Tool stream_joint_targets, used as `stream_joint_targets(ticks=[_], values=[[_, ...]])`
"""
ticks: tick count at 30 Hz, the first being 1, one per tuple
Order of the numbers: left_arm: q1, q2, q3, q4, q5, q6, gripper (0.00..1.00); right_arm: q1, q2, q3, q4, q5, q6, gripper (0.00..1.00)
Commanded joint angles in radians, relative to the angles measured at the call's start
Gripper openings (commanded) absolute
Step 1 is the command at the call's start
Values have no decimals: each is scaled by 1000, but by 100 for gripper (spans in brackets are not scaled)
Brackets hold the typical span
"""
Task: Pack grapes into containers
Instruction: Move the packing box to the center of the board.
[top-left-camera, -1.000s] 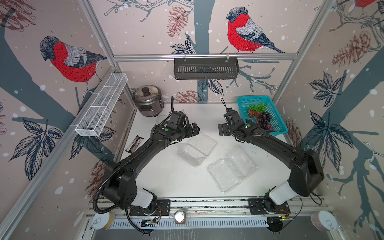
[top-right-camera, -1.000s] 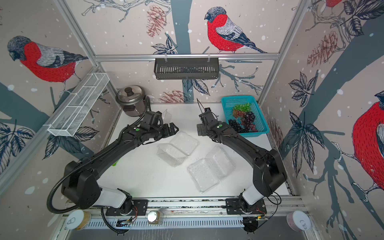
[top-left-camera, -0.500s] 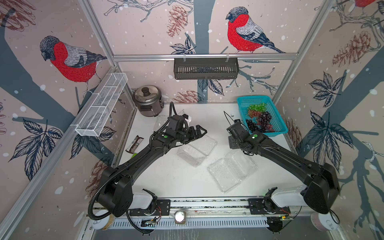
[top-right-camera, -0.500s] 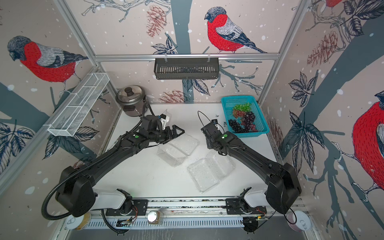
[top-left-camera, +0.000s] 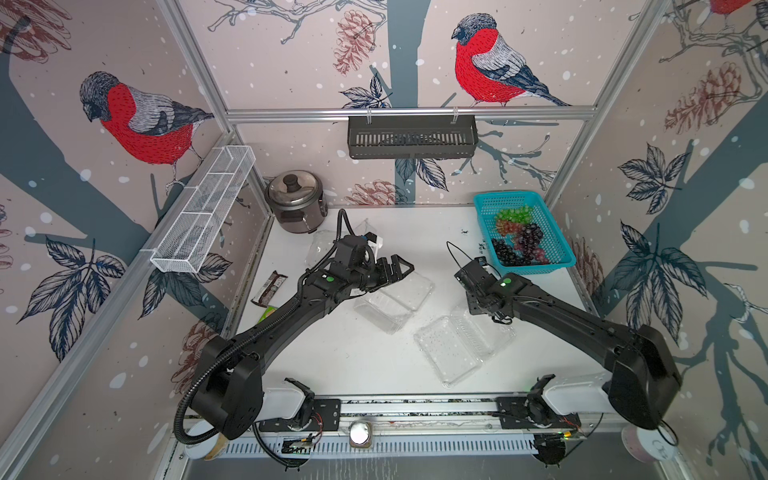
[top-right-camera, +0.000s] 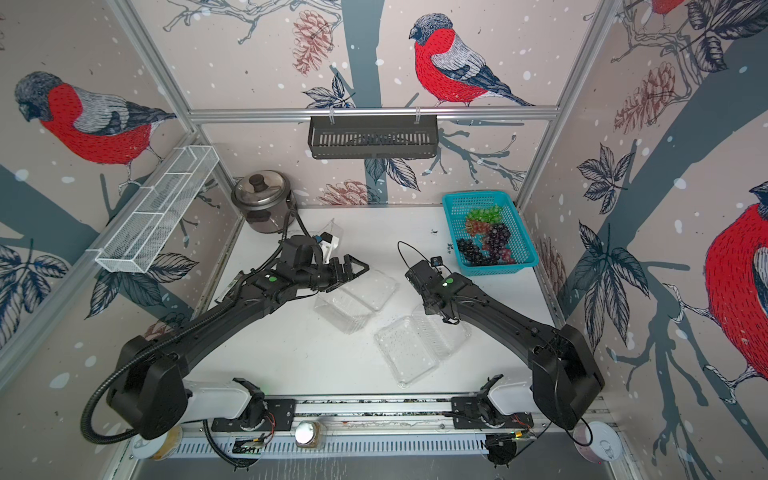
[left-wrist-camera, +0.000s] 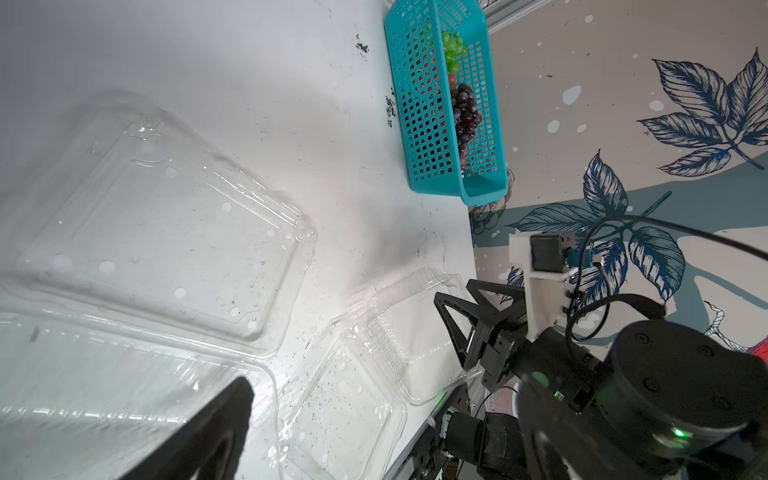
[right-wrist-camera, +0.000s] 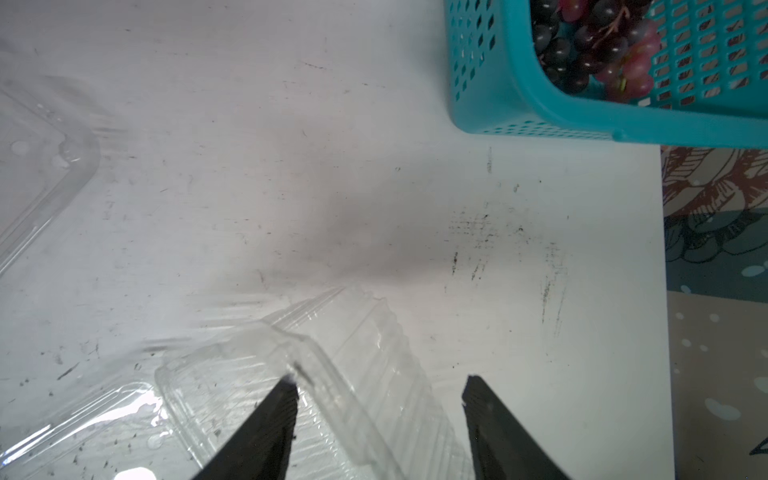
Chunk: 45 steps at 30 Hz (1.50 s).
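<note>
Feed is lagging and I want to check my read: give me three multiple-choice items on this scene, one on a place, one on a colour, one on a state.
1. Where are the grapes?
A) in the basket
B) in a box
C) in the cooker

2. What colour is the basket?
A) red
B) turquoise
C) white

3. How is the left claw?
A) shut on grapes
B) shut on a box
C) open, empty

Answers:
1 A, every bunch lies in the basket, and the two middle boxes are empty.
2 B, its perforated walls are turquoise.
3 C, its jaws stand apart with nothing between them.
</note>
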<state>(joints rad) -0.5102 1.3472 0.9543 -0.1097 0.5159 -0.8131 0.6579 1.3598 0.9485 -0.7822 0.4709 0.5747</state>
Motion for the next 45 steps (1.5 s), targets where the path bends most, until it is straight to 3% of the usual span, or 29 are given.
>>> stream_joint_targets(ticks=[1,3,9,13,19,25,30,37,45], values=[[-2,18,21,68,6,-19,98,-51,-5,-24,69,-24,-39,56],[-1,31,37,55,4,-9,98,-76,-3,-39,107,-46,-53,48],[-2,49,38,32,3,3,98,-86,43,-8,178,-96,-74,37],[0,55,38,19,-2,12,98,-93,90,51,205,-122,-89,22],[15,58,72,4,8,21,98,-127,178,211,176,-74,-145,14],[43,55,88,-10,19,26,98,-181,251,349,150,-48,-200,13],[67,48,89,-14,25,22,98,-286,288,416,194,-126,-195,12],[81,41,90,-22,29,20,98,-372,361,460,347,-323,-18,14],[98,30,83,-44,22,30,98,-383,517,520,480,-391,218,18]])
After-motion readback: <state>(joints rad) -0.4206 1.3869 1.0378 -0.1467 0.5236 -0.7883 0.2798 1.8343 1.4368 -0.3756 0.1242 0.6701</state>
